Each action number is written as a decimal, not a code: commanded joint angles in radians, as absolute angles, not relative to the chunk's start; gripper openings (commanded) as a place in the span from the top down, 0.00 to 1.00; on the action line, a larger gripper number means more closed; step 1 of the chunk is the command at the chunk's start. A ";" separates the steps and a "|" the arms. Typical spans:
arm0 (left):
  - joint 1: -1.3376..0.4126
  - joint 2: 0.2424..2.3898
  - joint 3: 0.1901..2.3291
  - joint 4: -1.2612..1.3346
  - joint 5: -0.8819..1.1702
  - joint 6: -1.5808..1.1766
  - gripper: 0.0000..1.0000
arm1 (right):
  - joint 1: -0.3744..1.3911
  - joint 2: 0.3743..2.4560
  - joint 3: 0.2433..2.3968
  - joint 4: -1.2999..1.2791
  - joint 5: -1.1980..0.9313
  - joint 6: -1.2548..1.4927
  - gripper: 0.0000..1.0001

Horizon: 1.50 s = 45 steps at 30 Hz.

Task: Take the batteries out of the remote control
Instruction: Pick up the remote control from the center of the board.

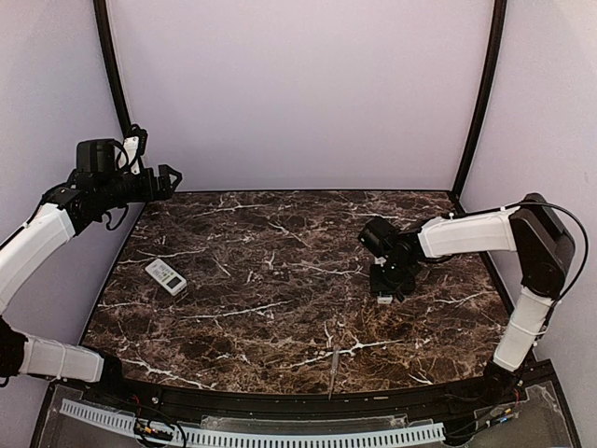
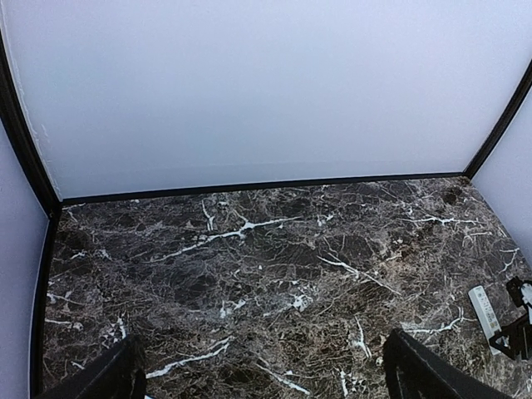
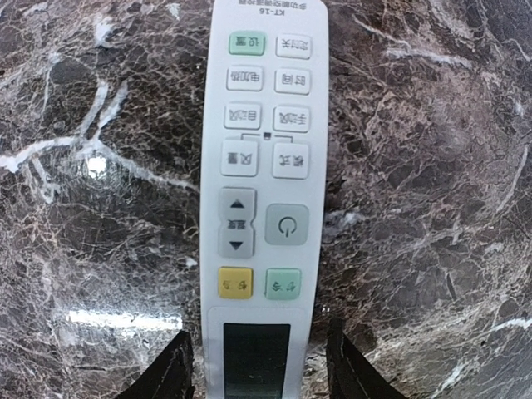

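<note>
A white remote lies buttons up on the marble table, its display end between my right gripper's fingers. My right gripper is open, and its fingers stand apart from the remote's sides. From above, that gripper points down at the table's right middle, with a white tip of the remote showing below it. A second white remote lies at the left. My left gripper is open and empty, raised high at the back left. No batteries are in view.
A thin pale stick lies near the table's front edge. The left wrist view shows the bare marble, the right-hand remote at its right edge, and the white back wall. Black posts stand at the back corners.
</note>
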State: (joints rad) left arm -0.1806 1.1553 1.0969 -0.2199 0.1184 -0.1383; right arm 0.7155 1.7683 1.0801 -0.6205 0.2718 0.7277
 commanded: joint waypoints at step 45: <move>-0.559 1.247 0.997 0.271 0.831 -0.402 0.03 | 0.753 1.480 1.247 -0.058 -0.993 0.407 0.96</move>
